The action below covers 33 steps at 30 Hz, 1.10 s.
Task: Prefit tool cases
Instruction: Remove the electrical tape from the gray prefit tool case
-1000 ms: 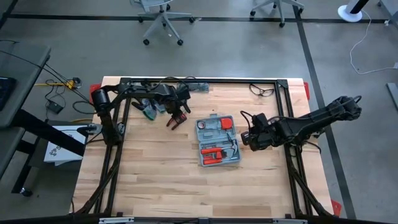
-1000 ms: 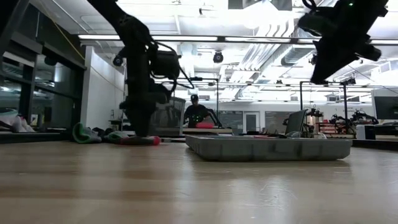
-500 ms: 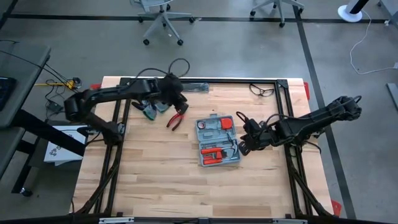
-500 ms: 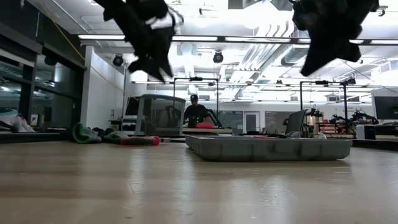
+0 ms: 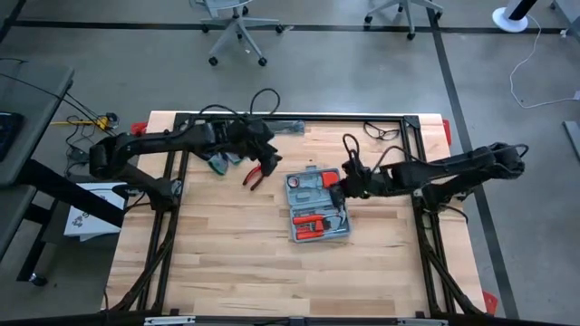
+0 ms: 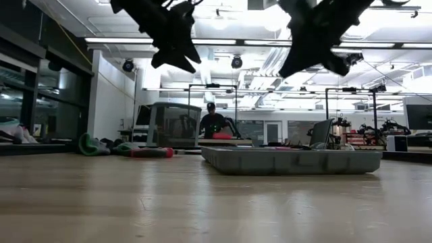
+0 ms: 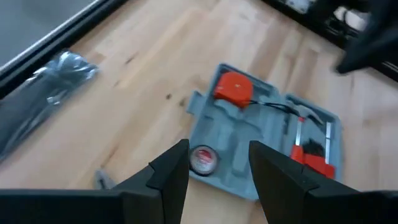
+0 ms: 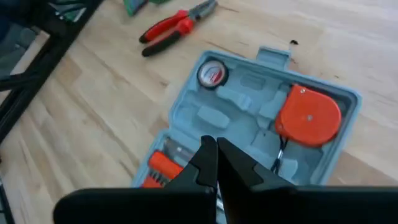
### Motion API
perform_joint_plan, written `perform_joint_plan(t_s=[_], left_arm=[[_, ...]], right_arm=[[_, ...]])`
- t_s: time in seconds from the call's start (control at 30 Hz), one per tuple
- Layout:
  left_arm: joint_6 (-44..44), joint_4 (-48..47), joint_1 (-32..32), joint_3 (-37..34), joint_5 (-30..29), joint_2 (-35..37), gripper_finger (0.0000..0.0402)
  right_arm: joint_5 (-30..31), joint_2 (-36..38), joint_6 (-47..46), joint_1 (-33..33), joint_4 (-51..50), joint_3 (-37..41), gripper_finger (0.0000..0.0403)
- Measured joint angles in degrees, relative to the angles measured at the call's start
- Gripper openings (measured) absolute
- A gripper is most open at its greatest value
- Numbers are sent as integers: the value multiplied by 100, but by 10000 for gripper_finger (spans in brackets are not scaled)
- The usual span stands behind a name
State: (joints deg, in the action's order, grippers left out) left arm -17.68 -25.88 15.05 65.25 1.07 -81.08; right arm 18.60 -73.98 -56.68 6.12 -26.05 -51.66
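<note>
Partly fitted: tool case lies open mid-table with tape measure and some tools seated, red pliers left out beside it; left gripper open, empty, right gripper closed, empty, above case.

My tool case lies open and flat on the desk, near its middle. It is blue-grey plastic with rounded corners, its moulded recesses facing up. An orange round tape measure sits in one corner recess, a small round red-and-white piece in another, and red-handled tools fill the half nearer the desk's front edge. Several recesses stand bare.
</note>
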Motion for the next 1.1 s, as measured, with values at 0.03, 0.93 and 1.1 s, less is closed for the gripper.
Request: perform_joint_plan(t_s=[0.03,0.93,1.1], left_arm=[[26,-5,-83,0,-6,0,158],[1933,700,-1162,0,-413,-1977,158],[2200,1097,-979,31,-594,-2534,158]], right_arm=[[-164,-100,73,-118,70,0,0],[-564,-1391,1604,-876,1392,0,0],[-541,-1390,1514,-838,1636,0,0]])
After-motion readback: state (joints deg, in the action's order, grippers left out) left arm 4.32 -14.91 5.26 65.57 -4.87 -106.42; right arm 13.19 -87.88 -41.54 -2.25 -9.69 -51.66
